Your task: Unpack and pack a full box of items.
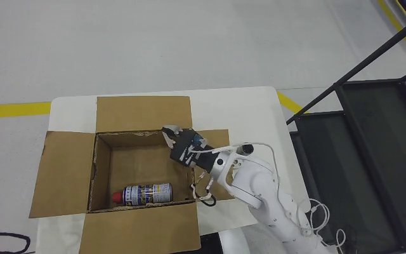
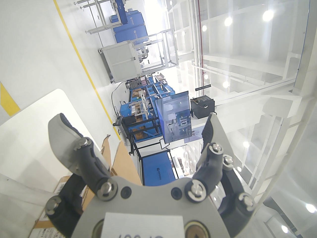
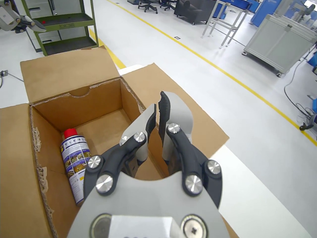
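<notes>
An open cardboard box (image 1: 143, 113) stands on the white table (image 1: 241, 108) with all its flaps folded out. Inside it, a blue-and-white spray can (image 1: 144, 193) with a red cap lies on its side along the near wall. My right gripper (image 1: 171, 134) hangs over the box's right rim; its fingers (image 3: 164, 105) are shut with nothing between them. From the right wrist, the spray can (image 3: 74, 159) lies deep in the box (image 3: 74, 95), off to one side of the gripper (image 3: 158, 102). My left gripper (image 2: 136, 117) is open and empty, raised and pointing away from the table.
A dark metal rack (image 1: 355, 146) stands close to the table's right edge. A green shelf cart (image 3: 62, 18) stands on the floor beyond the box. Cardboard (image 2: 123, 159) and the table corner (image 2: 37, 115) lie below the left gripper.
</notes>
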Action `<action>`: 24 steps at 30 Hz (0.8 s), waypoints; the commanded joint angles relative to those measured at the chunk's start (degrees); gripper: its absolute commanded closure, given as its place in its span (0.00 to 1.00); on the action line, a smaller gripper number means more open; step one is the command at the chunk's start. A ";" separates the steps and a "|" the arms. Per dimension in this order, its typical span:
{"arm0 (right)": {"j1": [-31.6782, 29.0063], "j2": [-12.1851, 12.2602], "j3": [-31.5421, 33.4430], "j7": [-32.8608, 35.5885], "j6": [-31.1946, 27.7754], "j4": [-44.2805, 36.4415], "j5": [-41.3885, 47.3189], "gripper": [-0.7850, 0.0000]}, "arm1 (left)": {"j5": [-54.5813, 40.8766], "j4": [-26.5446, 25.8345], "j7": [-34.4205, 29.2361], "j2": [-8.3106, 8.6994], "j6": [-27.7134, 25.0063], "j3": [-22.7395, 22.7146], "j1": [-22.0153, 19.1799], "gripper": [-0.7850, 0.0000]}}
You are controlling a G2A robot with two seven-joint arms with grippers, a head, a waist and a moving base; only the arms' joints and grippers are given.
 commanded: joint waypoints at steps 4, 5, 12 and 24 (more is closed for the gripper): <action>5.09 -0.85 -4.19 5.94 0.95 2.64 0.67 1.00 | 0.00 0.00 0.00 0.00 0.00 0.00 0.00 0.00; 5.72 -0.98 -4.70 6.96 0.93 3.00 1.24 1.00 | 0.00 0.00 0.00 0.00 0.00 0.00 0.00 0.00; 8.44 -1.32 -5.65 15.03 -0.24 4.13 6.31 0.95 | 0.00 0.00 0.00 0.00 0.00 0.00 0.00 0.00; 12.62 -1.30 -5.73 28.88 -2.71 5.85 14.96 0.58 | 0.00 0.00 0.00 0.00 0.00 0.00 0.00 0.00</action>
